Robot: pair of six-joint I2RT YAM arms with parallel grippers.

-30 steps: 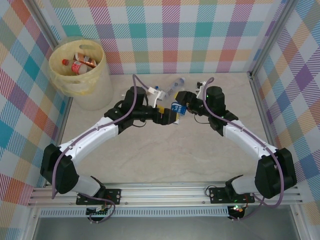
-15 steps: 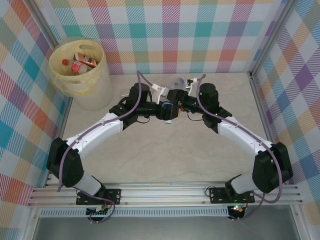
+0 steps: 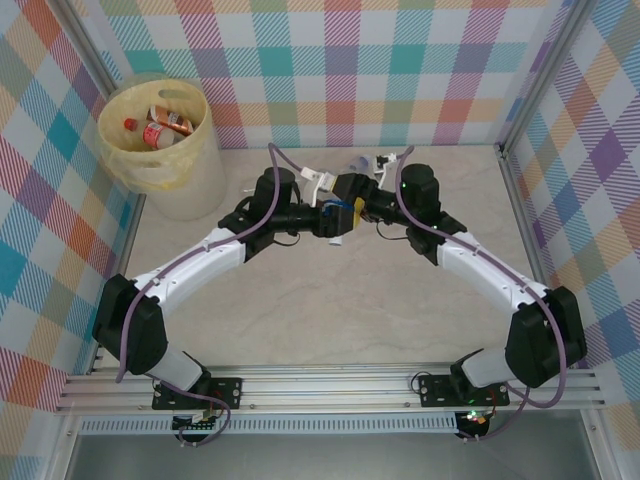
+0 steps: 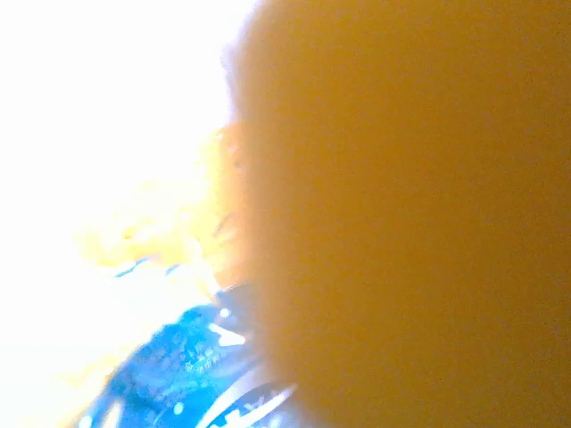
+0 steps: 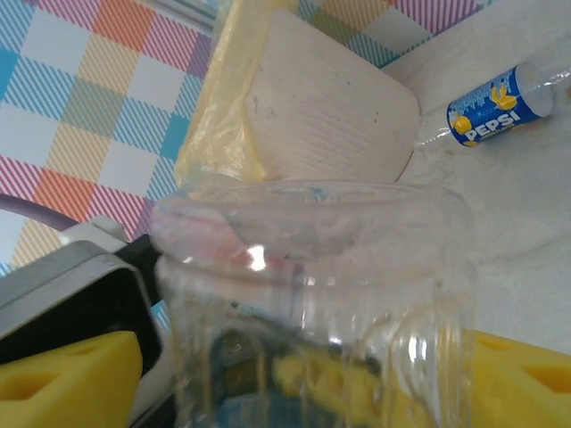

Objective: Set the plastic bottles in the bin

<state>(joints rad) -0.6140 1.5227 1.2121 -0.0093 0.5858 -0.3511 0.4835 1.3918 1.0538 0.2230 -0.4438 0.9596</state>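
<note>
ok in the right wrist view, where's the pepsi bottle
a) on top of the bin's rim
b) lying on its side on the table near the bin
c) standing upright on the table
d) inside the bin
b: the pepsi bottle lies on its side on the table, just off the foot of the bin, outside it.

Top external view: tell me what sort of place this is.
Probably a robot test booth, not a home or shop: pastel checked fabric walls close in a pale tabletop, two white-and-black arms are bolted to an aluminium rail, and a round pale-yellow lined bin holds plastic bottles.
</note>
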